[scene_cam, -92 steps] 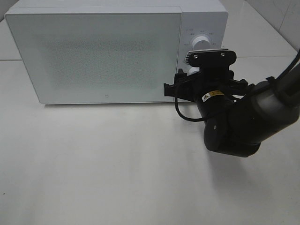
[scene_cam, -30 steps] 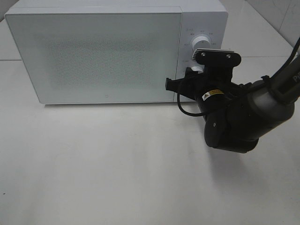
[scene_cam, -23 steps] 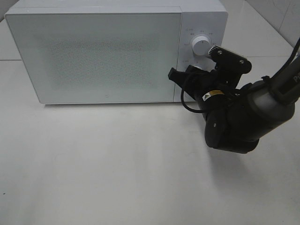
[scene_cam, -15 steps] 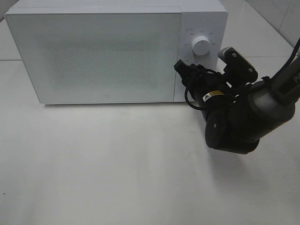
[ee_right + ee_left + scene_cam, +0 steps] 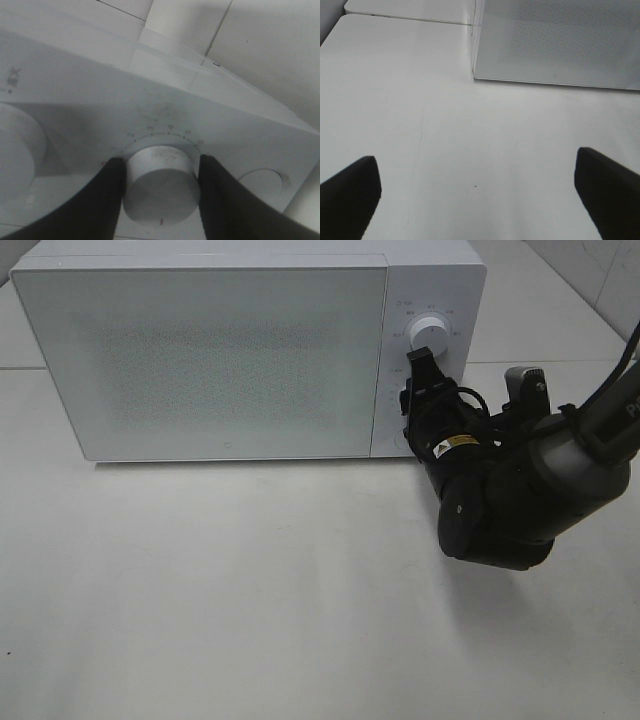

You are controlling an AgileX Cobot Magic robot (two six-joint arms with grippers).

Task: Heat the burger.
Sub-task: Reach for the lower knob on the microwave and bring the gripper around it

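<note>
The burger is hidden from every view. The white microwave [image 5: 230,350] stands at the back of the table with its door shut. My right gripper [image 5: 413,403] is pressed against its control panel, below the upper knob [image 5: 428,335]. In the right wrist view the gripper [image 5: 161,197] is shut on the lower knob [image 5: 161,182], with one dark finger [image 5: 105,200] on each side of it. My left gripper [image 5: 477,195] is open above bare table, near the microwave's left front corner [image 5: 475,75], and does not show in the exterior high view.
The white table [image 5: 250,590] stretches in front of the microwave. The bulky right arm [image 5: 510,500] hangs over the table's right part. A round button [image 5: 260,182] sits beside the gripped knob on the panel.
The right wrist has rolled clockwise while on the lower knob: its camera bracket swung from above the gripper round to its right side. The left gripper has kept its wide opening.
</note>
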